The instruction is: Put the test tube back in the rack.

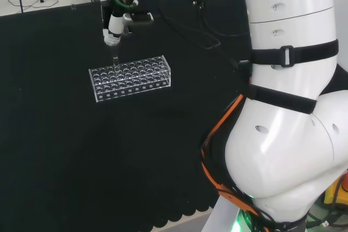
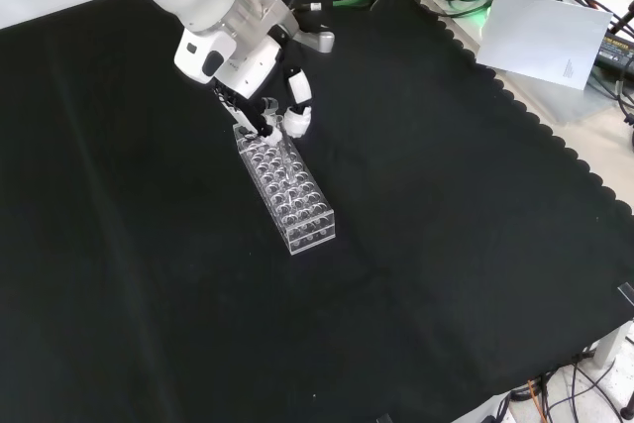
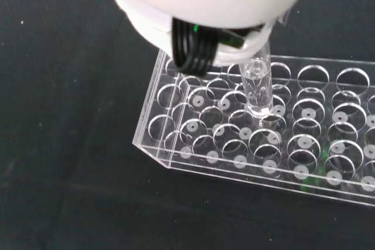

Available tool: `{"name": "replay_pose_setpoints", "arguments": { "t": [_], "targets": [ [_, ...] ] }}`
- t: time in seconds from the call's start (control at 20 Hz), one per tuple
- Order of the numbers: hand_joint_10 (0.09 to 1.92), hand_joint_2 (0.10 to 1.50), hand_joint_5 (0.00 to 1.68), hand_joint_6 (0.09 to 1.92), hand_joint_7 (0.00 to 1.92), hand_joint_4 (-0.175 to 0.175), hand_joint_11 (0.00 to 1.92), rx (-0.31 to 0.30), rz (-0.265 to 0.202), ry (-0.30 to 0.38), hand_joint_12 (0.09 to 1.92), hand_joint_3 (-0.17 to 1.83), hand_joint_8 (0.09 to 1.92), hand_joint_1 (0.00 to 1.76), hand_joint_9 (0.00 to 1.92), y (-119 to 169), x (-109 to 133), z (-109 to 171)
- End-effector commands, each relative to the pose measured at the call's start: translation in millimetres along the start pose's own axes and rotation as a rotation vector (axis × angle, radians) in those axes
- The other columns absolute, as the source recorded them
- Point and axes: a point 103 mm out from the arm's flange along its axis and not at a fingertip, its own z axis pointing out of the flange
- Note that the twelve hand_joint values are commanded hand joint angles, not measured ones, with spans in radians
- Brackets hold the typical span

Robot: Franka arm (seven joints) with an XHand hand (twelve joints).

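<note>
A clear plastic rack point(image 1: 130, 77) with several rows of round holes lies on the black cloth; it also shows in the front view point(image 2: 287, 188) and close up in the wrist view point(image 3: 263, 127). My hand point(image 1: 115, 28) hovers over the rack's far left end in the head view, fingers curled on a clear test tube point(image 1: 115, 60) held upright. In the front view the hand point(image 2: 282, 111) sits at the rack's upper end. Seen from the wrist, the tube point(image 3: 258, 86) has its rounded bottom just above or entering a hole near the rack's corner.
The black cloth point(image 2: 446, 245) spreads wide around the rack. The arm's big white links point(image 1: 288, 107) fill the right of the head view. Beyond the cloth's far edge in the front view lie a white sheet point(image 2: 550, 37) and cables.
</note>
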Motion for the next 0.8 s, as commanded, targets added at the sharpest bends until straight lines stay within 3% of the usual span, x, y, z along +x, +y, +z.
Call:
{"name": "replay_pose_setpoints", "arguments": {
  "t": [0.05,0.8],
  "targets": [
    [0.63,0.6,1.46,0.09,1.46,-0.175,1.4,0.004,-0.003,0.002,1.0,0.68,0.6,1.34,1.65,1.2,-0.3,4.1],
    [0.63,0.6,1.47,0.09,1.46,-0.175,1.4,0.016,-0.004,0.008,1.0,0.68,0.6,1.34,1.65,6.0,-2.0,11.3]
  ]
}}
